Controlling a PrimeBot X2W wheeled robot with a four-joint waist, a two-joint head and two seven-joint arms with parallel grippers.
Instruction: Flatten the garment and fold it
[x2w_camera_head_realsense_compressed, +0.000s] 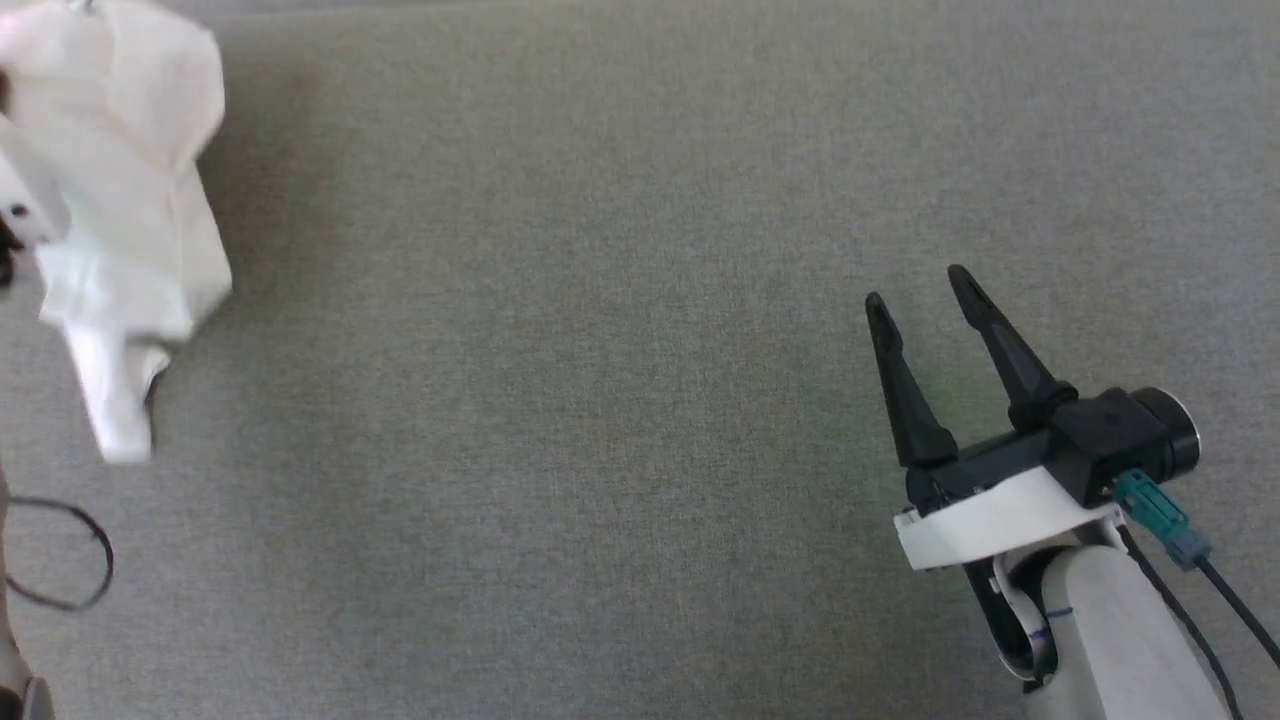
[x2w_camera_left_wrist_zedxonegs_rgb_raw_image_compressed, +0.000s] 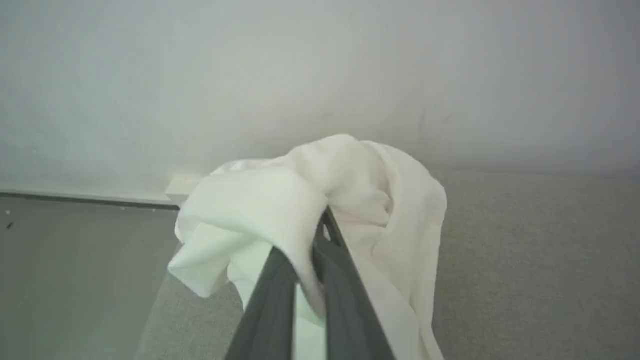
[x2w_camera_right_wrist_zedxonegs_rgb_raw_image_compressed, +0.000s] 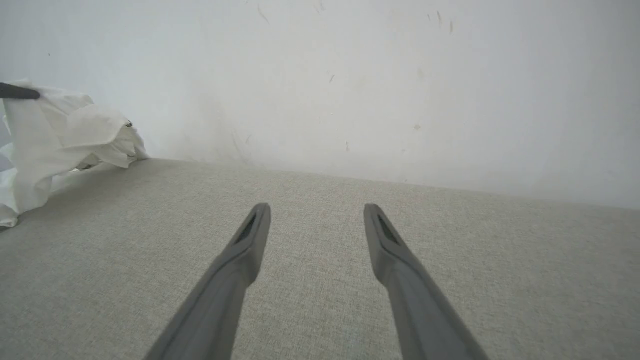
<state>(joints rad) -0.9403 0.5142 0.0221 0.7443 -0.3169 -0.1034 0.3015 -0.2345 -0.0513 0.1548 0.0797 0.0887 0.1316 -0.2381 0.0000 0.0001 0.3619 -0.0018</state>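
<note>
The one garment, a white shirt of thin, soft cloth, was bunched into a crumpled, deeply creased wad at the far left of the desk. It was not spread flat. In the head view a narrow tail of it hung down toward the near side, with a short dark line along that tail's edge. In the right wrist view the garment's lower folds rested on the desk while the upper part was held up.

Two tools were in view, each with two long, dark, tapered fingers. The left tool was clamped on the garment, and the cloth draped over and between its fingers. The right tool stood with its fingers spread wide and nothing between them, well apart from the garment, over bare desk.

The desk had a flat grey-beige woven cover with a fine grain. A plain pale wall rose behind it. One thin black cable loop lay at the left edge.
</note>
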